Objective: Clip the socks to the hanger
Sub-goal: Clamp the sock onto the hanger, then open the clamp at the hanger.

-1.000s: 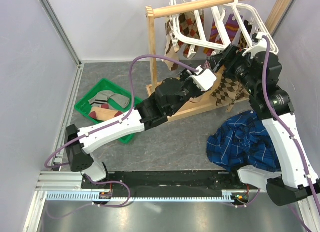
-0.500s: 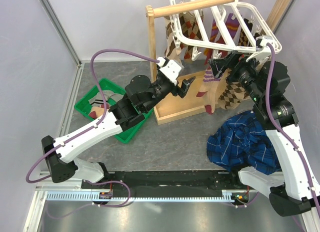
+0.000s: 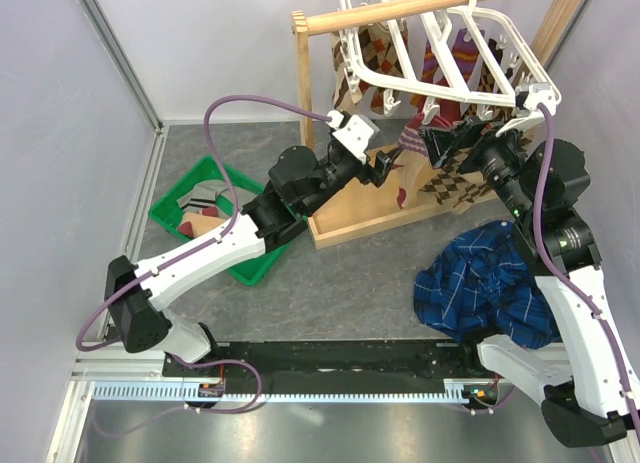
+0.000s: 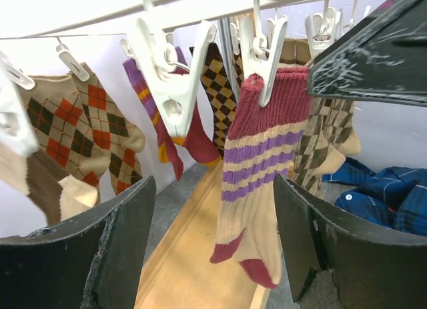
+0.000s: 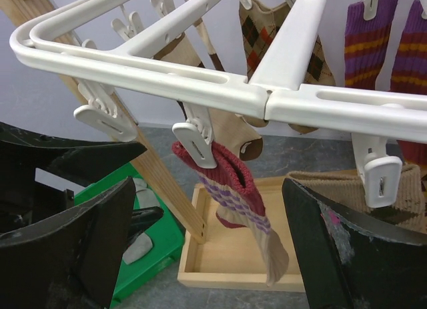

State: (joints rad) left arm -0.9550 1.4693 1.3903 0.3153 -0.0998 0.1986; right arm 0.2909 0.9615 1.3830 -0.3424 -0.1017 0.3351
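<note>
1. The left claw point(image 3: 390, 165) is wide open and holds nothing.
2. The right claw point(image 3: 432, 143) is wide open too, and it holds nothing.
3. A striped sock point(image 4: 260, 169) hangs from a clip point(image 4: 263, 49) on the white hanger point(image 5: 280, 62). It looks done.
4. In the left wrist view this sock sits between the two black fingers but touches neither one. It runs straight from 12 o'clock down to 6 o'clock, red cuff on top, red toe at the bottom.
5. In the top view the two claws are close, and the right claw is at about 2 o'clock from the left one.
6. More loose socks point(image 3: 215, 198) lie flat in the green basket point(image 3: 175, 195) on the table.
7. From the left claw, the basket is at about 8 o'clock and well apart. It is much farther from the right claw.
8. So I think the left arm should go for the next sock, since it is nearer.
9. Which way those socks point is too small to tell.
10. An empty clip point(image 4: 170, 75) hangs just beside the striped sock, at 9 o'clock from it.
</note>
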